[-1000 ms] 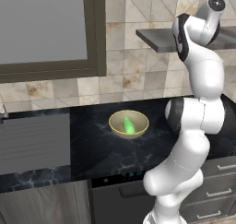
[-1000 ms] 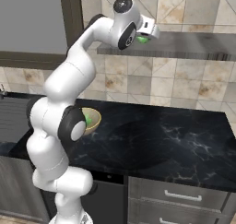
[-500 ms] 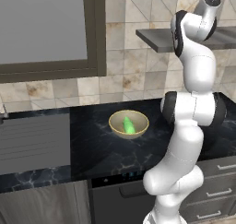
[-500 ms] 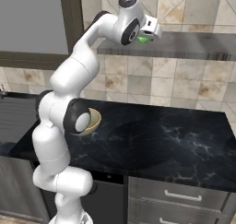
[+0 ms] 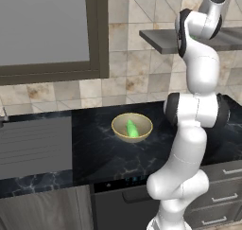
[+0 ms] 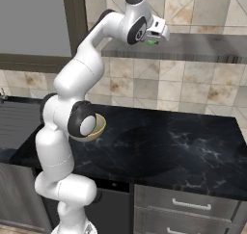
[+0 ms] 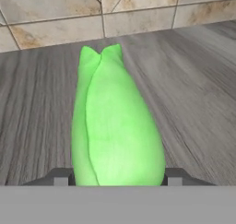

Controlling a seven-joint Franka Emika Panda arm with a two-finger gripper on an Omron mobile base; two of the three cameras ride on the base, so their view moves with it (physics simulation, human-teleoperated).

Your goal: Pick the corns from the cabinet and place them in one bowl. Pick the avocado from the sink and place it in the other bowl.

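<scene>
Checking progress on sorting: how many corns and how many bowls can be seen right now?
Corns: 2, one in the pale bowl, one on the cabinet shelf between the pincer tips.
Bowls: 1, the pale yellow-tan bowl.
Total: 3.

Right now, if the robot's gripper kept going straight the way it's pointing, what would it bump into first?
The gripper already has the corn between its fingertips, lying on the cabinet shelf. Past the corn, the line runs down into the shelf surface, probably what it would hit first, though depth is hard to judge.
</scene>
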